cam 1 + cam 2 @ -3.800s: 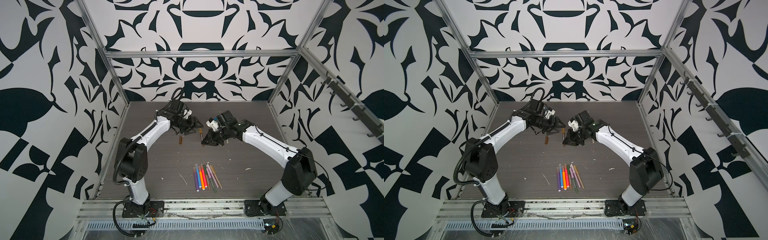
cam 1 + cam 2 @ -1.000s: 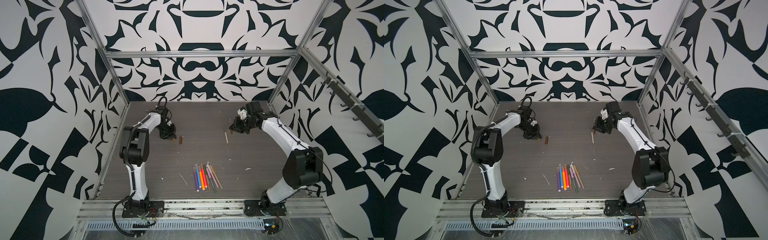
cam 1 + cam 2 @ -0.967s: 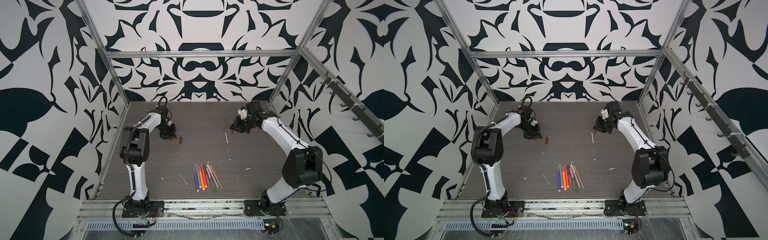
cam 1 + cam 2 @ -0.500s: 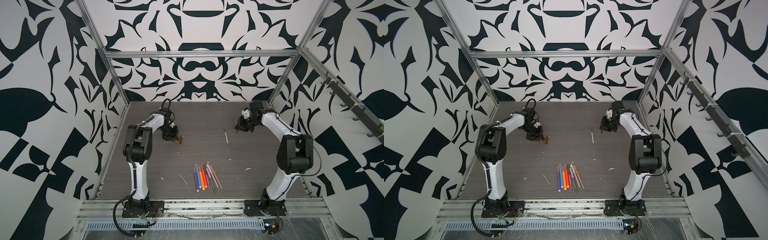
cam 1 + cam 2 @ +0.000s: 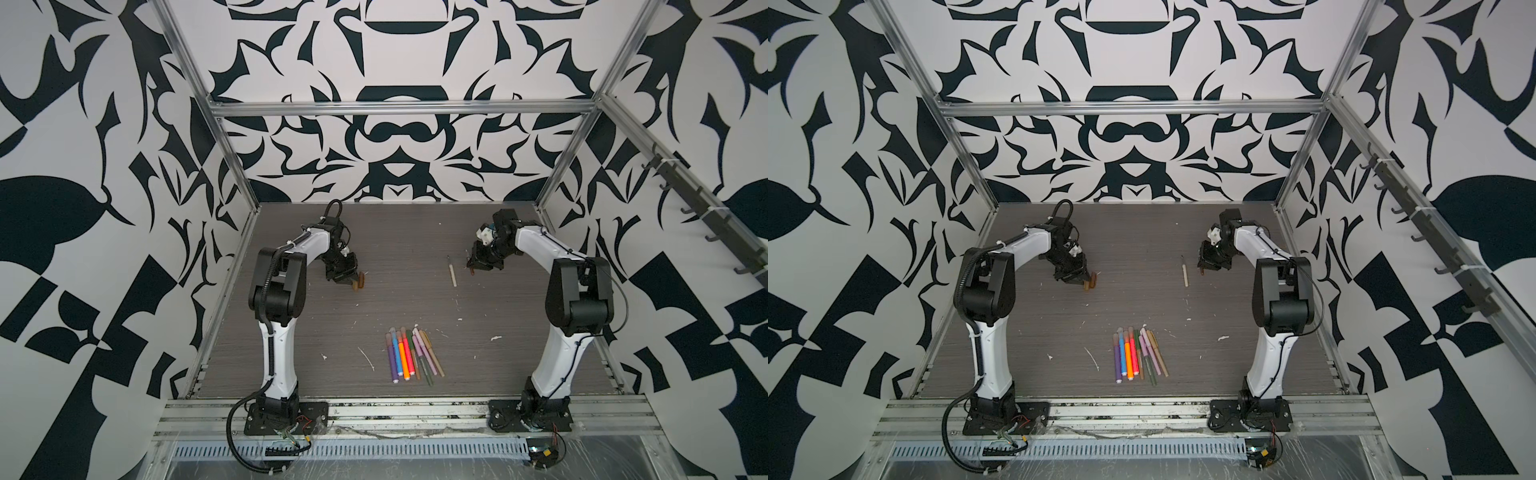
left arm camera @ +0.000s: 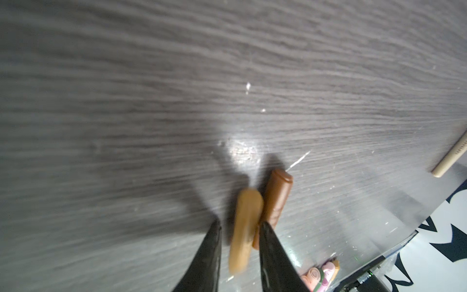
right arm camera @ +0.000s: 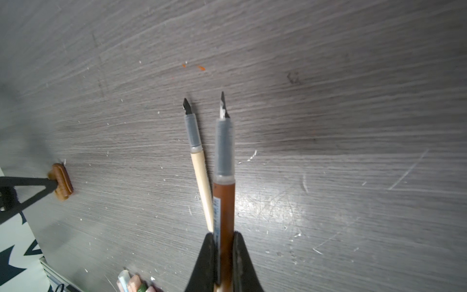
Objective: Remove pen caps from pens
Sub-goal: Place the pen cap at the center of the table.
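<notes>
On the far left of the table point(image 5: 316, 332), the left gripper point(image 6: 239, 223) is seen low over the surface with its jaws a little apart. The tan cap point(image 6: 243, 227) is seen between them, blurred. A dark gap shows between it and one finger, and contact with the other finger cannot be judged. The brown cap point(image 6: 276, 199) is laid flat just beside it, touching it and nearly parallel to it. In a top view both caps are seen as short stubs with their long axes running roughly near to far, the brown one to the right of the tan one and slightly farther back.

On the far right, the right gripper point(image 7: 223, 237) is clamped on the brown pen point(image 7: 225, 202). The pen is uncapped, and its grey section and dark nib stick out past the fingertips. The tan pen point(image 7: 201, 182) is laid on the table just beside it, also uncapped and nearly parallel, with its nib pointing the same way. In a top view the tan pen is seen lying near to far, nib at the far end, just left of the right gripper.

A row of pens point(image 5: 411, 353) is laid at the near middle, well apart from both grippers, with long axes near to far and slightly fanned.
</notes>
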